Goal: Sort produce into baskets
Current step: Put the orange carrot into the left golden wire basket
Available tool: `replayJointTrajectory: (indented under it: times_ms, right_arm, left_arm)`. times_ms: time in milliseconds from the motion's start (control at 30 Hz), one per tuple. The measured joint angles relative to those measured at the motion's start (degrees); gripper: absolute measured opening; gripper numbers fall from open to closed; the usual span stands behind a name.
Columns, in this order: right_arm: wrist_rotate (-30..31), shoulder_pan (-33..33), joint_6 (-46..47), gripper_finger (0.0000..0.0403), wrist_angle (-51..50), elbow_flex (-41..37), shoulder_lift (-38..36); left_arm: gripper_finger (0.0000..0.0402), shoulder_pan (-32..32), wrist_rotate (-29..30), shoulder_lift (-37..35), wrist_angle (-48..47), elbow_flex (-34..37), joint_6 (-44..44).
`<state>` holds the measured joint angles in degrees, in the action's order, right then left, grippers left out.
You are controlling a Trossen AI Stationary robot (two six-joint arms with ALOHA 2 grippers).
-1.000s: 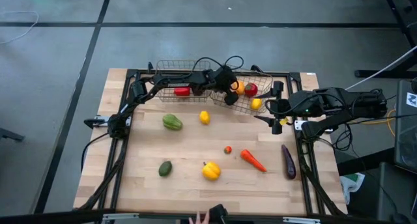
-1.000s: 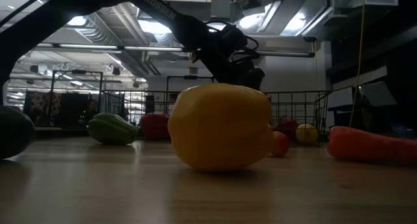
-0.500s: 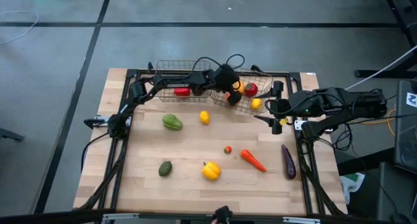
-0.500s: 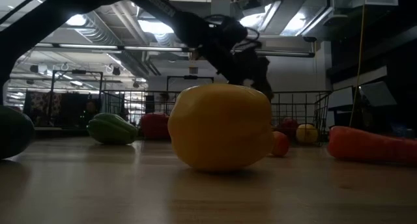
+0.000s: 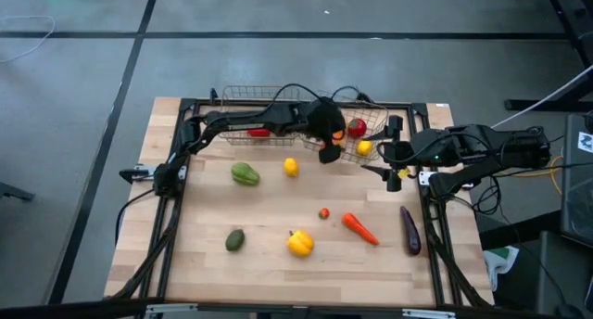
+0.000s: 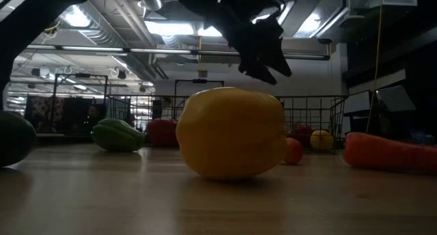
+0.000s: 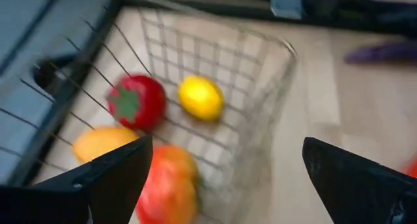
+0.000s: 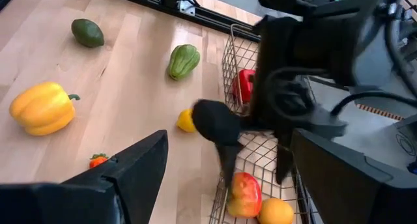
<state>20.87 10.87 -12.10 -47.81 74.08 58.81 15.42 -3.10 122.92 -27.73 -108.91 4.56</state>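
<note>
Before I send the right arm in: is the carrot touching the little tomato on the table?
Apart. In the high view, bare table shows between the carrot and the small tomato, which sits just beyond the carrot's thick end.

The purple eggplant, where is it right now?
From above, the eggplant lies on the table's right edge, just right of the carrot, outside both baskets.

Bare table (image 5: 269, 208) between scattered produce (image 5: 299, 242)
</note>
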Motion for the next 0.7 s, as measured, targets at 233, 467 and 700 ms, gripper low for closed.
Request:
replayJointTrajectory:
  times_ms: [233,467,700]
  right_arm:
    - [-1.0,0.0,0.0,0.0325,0.1,0.0,0.0]
    - [-1.5,0.0,0.0,0.0325,0.1,0.0,0.0]
    - [-1.5,0.0,0.0,0.0325,0.1,0.0,0.0]
  left_arm:
    - [0.0392,-5.8,0.1,-0.3,-9.6,-0.4,-2.6]
    - [0.0392,-12.3,0.1,-0.3,-18.4,-0.4,-3.8]
    - [0.0392,-17.3,0.3,-0.3,-19.3,-0.1,-2.9]
